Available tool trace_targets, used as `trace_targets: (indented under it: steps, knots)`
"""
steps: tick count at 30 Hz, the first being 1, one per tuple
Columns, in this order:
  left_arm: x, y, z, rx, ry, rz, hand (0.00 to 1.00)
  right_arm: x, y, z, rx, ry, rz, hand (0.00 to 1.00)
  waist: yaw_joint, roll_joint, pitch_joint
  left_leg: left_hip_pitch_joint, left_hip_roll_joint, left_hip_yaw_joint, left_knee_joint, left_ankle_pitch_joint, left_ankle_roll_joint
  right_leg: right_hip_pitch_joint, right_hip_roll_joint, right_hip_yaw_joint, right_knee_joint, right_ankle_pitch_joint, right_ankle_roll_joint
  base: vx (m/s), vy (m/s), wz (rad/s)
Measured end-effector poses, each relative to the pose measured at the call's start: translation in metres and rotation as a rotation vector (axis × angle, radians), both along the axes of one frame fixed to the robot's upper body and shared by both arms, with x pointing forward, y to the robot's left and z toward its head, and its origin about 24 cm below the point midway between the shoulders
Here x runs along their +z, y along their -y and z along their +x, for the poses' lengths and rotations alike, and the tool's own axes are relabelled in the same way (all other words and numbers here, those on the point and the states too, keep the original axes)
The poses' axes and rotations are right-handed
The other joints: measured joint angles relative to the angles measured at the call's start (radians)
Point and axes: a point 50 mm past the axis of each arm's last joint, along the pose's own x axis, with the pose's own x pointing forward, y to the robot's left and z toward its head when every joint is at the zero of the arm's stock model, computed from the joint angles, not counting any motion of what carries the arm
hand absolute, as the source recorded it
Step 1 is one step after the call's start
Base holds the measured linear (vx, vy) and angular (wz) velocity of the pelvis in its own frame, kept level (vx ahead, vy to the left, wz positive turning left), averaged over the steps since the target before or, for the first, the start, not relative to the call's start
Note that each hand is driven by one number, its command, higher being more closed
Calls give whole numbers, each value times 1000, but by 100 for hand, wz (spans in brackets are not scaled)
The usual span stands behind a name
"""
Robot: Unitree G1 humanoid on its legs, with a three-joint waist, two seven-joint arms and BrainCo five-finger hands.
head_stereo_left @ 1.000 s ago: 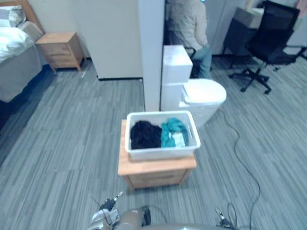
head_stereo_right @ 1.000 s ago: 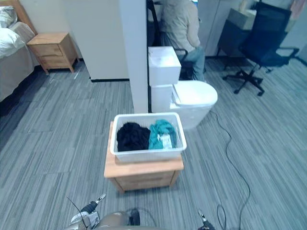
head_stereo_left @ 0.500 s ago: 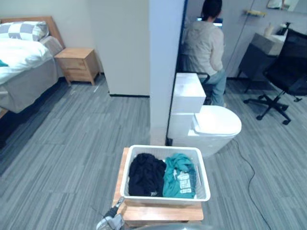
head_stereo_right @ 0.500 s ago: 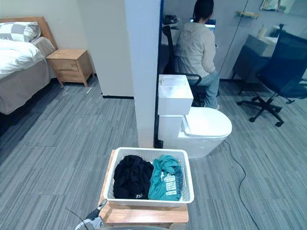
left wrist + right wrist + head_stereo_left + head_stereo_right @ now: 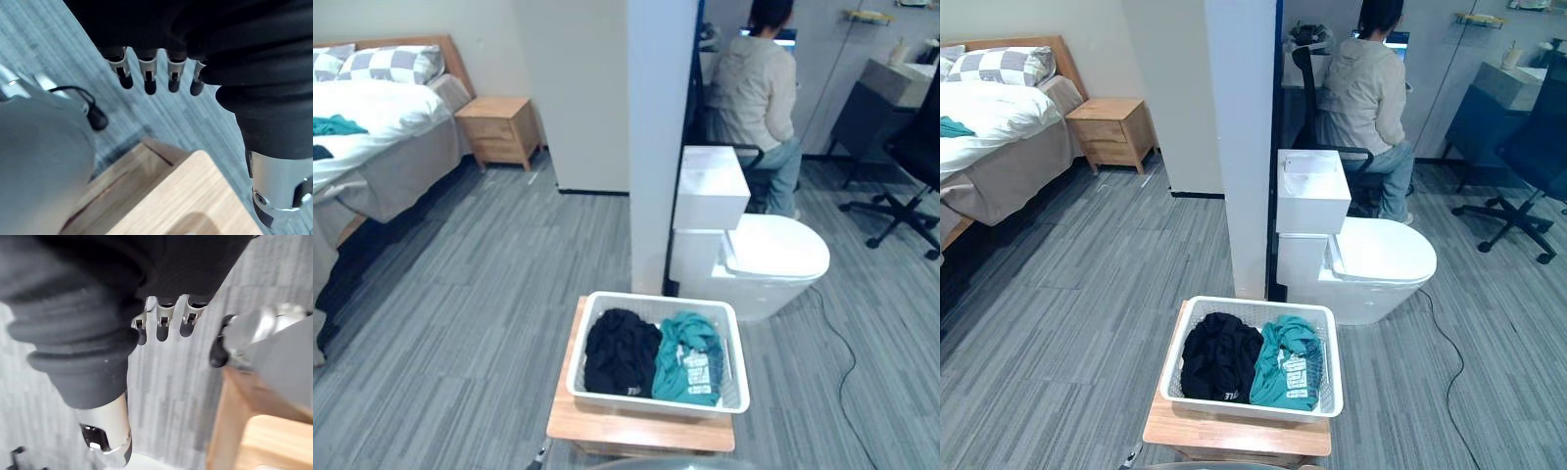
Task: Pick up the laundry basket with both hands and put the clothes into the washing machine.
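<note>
A white laundry basket [image 5: 646, 402] stands on a low wooden cabinet [image 5: 636, 432] right in front of me. In it lie a black garment [image 5: 620, 351] on the left and a teal garment [image 5: 688, 358] on the right. My left hand [image 5: 146, 73] hangs over the grey floor beside the cabinet's wooden top [image 5: 195, 196], fingers relaxed and holding nothing. My right hand [image 5: 168, 318] hangs the same way at the cabinet's other side [image 5: 254, 435], relaxed and free. Both hands are apart from the basket.
Behind the basket rise a white pillar [image 5: 661, 147] and a white toilet [image 5: 773, 259]. A person [image 5: 759, 88] sits at a desk further back, with an office chair [image 5: 911, 147] at the right. A bed [image 5: 372, 127] and a nightstand [image 5: 499, 127] stand at the far left.
The whole picture has shifted: the camera has tilted up, so the basket sits lower in view and more of the room shows. Basket and clothes lie as before.
</note>
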Motion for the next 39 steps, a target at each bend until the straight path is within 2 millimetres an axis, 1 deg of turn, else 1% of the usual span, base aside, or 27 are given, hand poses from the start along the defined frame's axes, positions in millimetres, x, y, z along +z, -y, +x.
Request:
trace_targets:
  steps: [1,2,3,4,5,6,7,8,9,10,11,13,15,17,18,20,21,23,24,26,28,30,31,32,35,37,39]
  knots:
    - [2,-4,4,7,19,16,0,6,8,4,-7,20,-38,0,-1,5,-3,-5,0,4,1,-1,-2,-5,0,0,0,1,-1,-57,4,-5]
    - [8,-15,13,9,64,59,0,19,26,12,-6,56,-123,0,-2,-2,-4,-25,-2,6,4,-2,-5,-25,-2,2,1,3,0,-25,3,-4]
    - [15,-28,25,17,120,106,0,35,46,21,-2,92,-219,0,-1,10,-8,-45,-2,7,7,2,-3,-44,-1,2,0,8,-1,-12,3,-5]
    - [19,-34,30,14,148,132,0,43,55,26,5,110,-268,0,-1,9,-6,-55,-3,8,8,4,-4,-54,-2,3,0,9,-1,24,1,-4]
    - [26,-43,38,8,184,169,0,56,67,32,12,133,-332,0,-1,16,-5,-63,-2,9,10,7,-7,-64,-2,3,0,15,6,29,4,-4]
    - [36,-54,52,-10,235,224,0,72,78,43,32,170,-408,0,-1,23,0,-81,-2,10,23,7,-7,-76,-2,3,0,20,6,47,8,-6]
    - [48,-64,66,-39,291,273,0,87,86,57,74,201,-473,0,-1,26,2,-100,-1,13,36,7,-8,-96,-1,4,-2,31,2,56,5,-5]
    - [54,-68,75,-61,319,297,0,95,88,65,99,220,-502,0,-1,28,4,-111,-2,15,41,8,-9,-106,-2,5,-3,35,-1,44,5,-5]
    - [65,-73,93,-96,374,338,0,110,92,81,147,263,-555,0,0,29,15,-132,-2,15,47,8,-9,-120,-1,5,-14,45,-1,16,7,-3]
    - [76,-76,113,-130,423,370,0,121,93,99,191,307,-589,0,2,32,21,-159,-2,15,59,8,-9,-134,-1,6,-29,61,-3,-15,10,-4]
    - [81,-75,123,-149,446,382,0,127,92,109,211,333,-603,0,2,38,27,-166,-2,16,62,9,-10,-137,-1,7,-37,67,-4,-32,12,-1]
    - [98,-67,159,-225,532,403,0,141,86,142,291,405,-626,0,5,28,61,-195,-3,15,75,9,-9,-148,0,9,-66,91,-5,-53,13,-3]
    - [106,-61,175,-263,566,409,0,150,81,162,333,451,-636,0,4,21,81,-211,-6,15,79,13,-14,-159,0,14,-73,101,-4,-54,7,-4]
    - [115,-49,195,-315,604,417,0,164,73,187,429,479,-675,0,3,13,121,-235,-11,13,98,13,-14,-174,1,22,-77,115,-6,-55,1,-4]
    - [117,-46,199,-328,610,417,0,166,72,192,456,481,-681,0,3,13,130,-241,-12,13,101,13,-14,-175,2,25,-83,120,-7,-49,11,-4]
    - [117,-35,211,-371,601,406,0,171,64,210,561,484,-695,0,1,13,168,-252,-24,9,114,13,-13,-178,-2,30,-92,131,-5,-45,30,-3]
    - [116,-33,214,-388,592,402,0,171,61,217,598,480,-688,0,-1,12,179,-259,-27,7,121,13,-13,-182,-3,31,-92,135,-5,-50,33,-5]
    - [116,-30,219,-409,579,397,0,171,53,228,640,484,-669,0,-10,8,194,-273,-29,2,133,13,-13,-190,-3,33,-98,147,-10,-56,16,-1]
    - [118,-29,224,-434,572,405,0,173,44,241,696,489,-664,0,-20,6,218,-284,-31,-8,143,13,-13,-190,-4,33,-106,155,-10,-67,3,4]
    - [123,-27,233,-454,566,416,0,176,37,251,749,485,-673,0,-21,3,247,-288,-32,-12,146,15,-11,-192,-4,34,-107,162,-12,-86,-5,5]
    - [132,-25,246,-504,574,448,0,180,27,266,821,481,-680,0,-20,2,287,-299,-34,-26,151,16,-8,-197,-4,34,-109,173,-17,-114,-16,5]
    - [141,-23,255,-520,595,465,0,185,18,277,876,478,-690,0,-21,-1,307,-323,-36,-38,166,16,-8,-210,-4,34,-115,183,-19,-118,-25,4]
    - [146,-20,261,-545,610,478,0,189,12,283,914,485,-699,0,-21,-2,324,-330,-36,-40,169,18,-6,-210,-3,34,-129,198,-23,-109,-27,3]
    - [148,-19,263,-553,615,480,0,191,8,286,935,489,-707,0,-21,-1,330,-335,-37,-40,172,18,-6,-210,-3,34,-135,202,-22,-108,-24,3]
    - [157,-10,274,-611,637,501,0,205,-12,304,1046,521,-752,0,-23,-7,359,-366,-40,-47,202,18,-6,-214,-4,33,-157,227,-26,-104,-21,3]
    - [163,-10,279,-630,651,520,0,211,-19,310,1074,535,-770,0,-23,-12,367,-383,-40,-48,213,18,-6,-227,-4,34,-158,232,-25,-85,-22,2]
    - [180,-11,291,-661,684,572,0,227,-29,321,1115,569,-808,0,-23,-21,398,-408,-41,-50,236,17,-6,-235,-4,35,-169,250,-30,-107,-31,2]
